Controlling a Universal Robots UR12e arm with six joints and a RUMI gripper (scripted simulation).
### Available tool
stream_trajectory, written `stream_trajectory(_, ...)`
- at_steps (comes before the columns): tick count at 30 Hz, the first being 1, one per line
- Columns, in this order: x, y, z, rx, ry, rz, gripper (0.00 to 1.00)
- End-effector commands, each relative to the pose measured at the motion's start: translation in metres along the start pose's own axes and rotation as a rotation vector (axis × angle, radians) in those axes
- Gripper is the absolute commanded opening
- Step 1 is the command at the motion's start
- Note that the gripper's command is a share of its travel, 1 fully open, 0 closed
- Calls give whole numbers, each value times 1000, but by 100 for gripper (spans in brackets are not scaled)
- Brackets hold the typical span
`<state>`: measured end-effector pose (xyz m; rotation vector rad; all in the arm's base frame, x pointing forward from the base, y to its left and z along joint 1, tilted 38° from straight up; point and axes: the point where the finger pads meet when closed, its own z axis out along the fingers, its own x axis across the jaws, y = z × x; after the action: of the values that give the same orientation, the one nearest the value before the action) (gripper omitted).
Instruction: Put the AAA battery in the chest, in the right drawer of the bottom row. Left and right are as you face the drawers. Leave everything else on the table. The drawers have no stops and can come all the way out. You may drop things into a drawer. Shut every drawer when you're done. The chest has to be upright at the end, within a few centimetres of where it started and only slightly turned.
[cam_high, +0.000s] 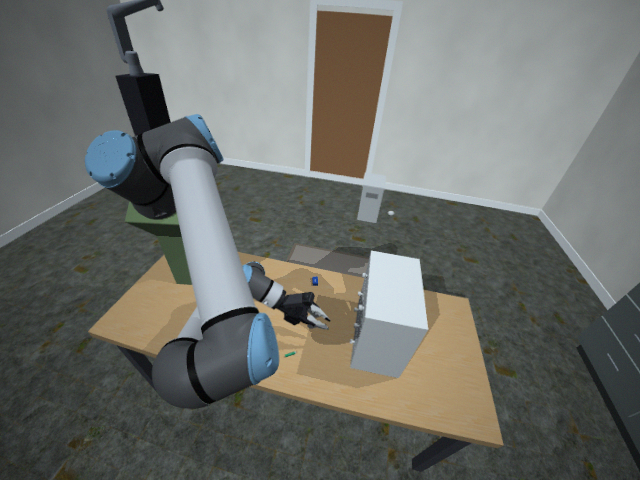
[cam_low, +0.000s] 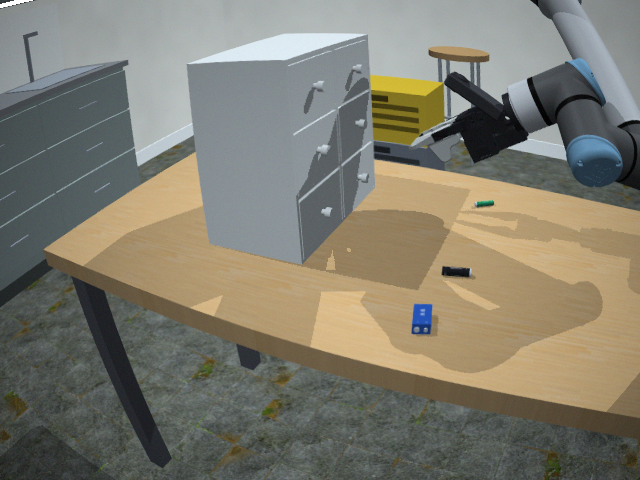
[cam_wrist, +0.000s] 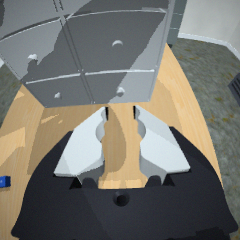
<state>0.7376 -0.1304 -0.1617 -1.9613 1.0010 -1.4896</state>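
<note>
The white chest (cam_high: 395, 304) (cam_low: 248, 144) (cam_wrist: 100, 50) stands upright on the table with all its drawers shut. Its bottom-right drawer knob (cam_low: 363, 177) (cam_wrist: 120, 91) lies straight ahead of my gripper (cam_high: 323, 320) (cam_low: 416, 143) (cam_wrist: 120, 112). The gripper hangs above the table, a short way in front of the chest, and touches nothing. Its fingers stand close together with a narrow empty gap. A thin green cylinder (cam_high: 290, 354) (cam_low: 483, 203) and a thicker black cylinder (cam_low: 456, 271) lie on the table, away from the gripper. I cannot tell for sure which one is the AAA battery.
A blue block battery (cam_high: 314, 280) (cam_low: 422, 318) (cam_wrist: 4, 181) lies on the table (cam_high: 429, 403) (cam_low: 155, 258). A grey cabinet (cam_low: 51, 134), a yellow box (cam_low: 408, 108) and a stool (cam_low: 459, 53) stand beyond the table. The arm's elbow (cam_high: 217, 361) hangs over the table's front edge.
</note>
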Motion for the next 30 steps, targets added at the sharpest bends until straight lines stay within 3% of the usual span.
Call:
stream_trajectory(1, 1, 0, 0, 2, 1, 0, 20)
stream_trajectory(30, 1, 1, 3, 2, 2, -1, 20)
